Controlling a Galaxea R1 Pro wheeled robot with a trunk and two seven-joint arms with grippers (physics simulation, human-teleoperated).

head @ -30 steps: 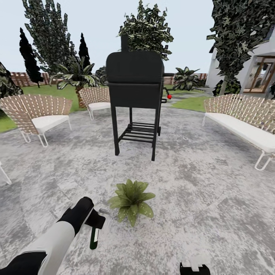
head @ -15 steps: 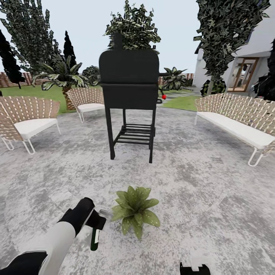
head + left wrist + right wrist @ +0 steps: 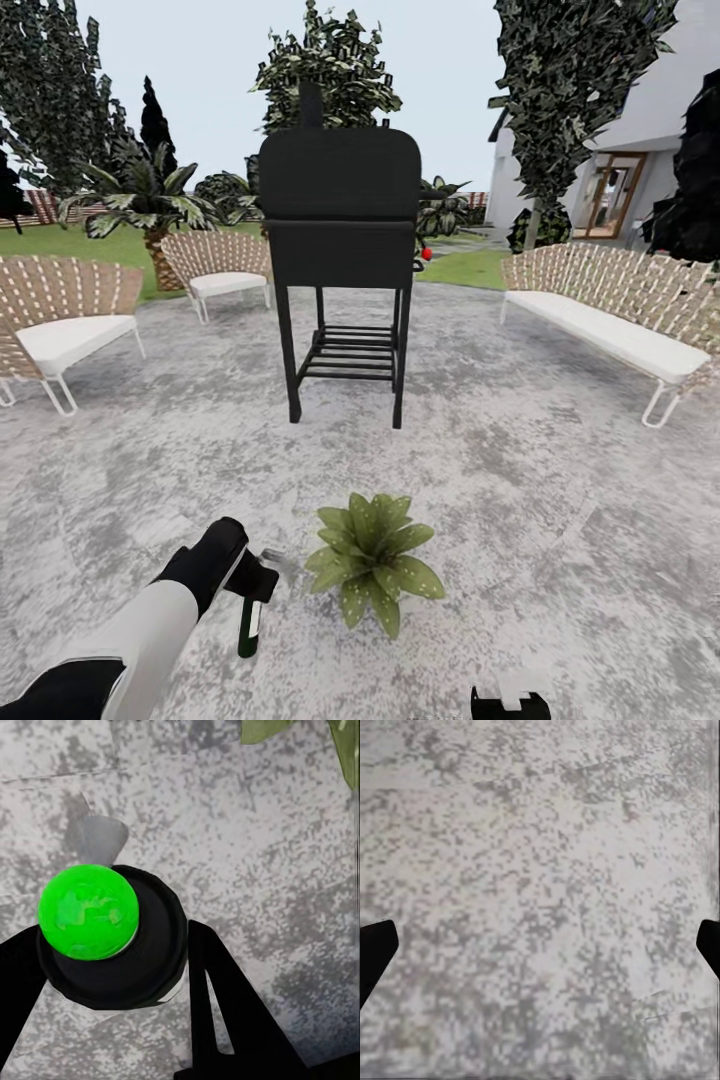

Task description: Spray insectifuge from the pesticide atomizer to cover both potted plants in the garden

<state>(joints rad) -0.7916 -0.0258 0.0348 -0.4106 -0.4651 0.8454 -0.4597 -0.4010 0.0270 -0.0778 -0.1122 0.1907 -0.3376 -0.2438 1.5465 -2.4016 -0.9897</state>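
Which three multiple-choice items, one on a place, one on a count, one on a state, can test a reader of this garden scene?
1. Where is the potted plant?
A. on the patio before the grill
B. on the bench
C. on the lawn

2. How many potted plants stand on the patio?
A. three
B. one
C. two

3. What is the left gripper doing?
A. hanging open
B. holding a chair
C. holding the atomizer

Answers:
1 A: the potted plant sits on the patio, nearer than the grill.
2 B: one rosette stands there.
3 C: the left gripper is shut on the atomizer, bottle hanging down.
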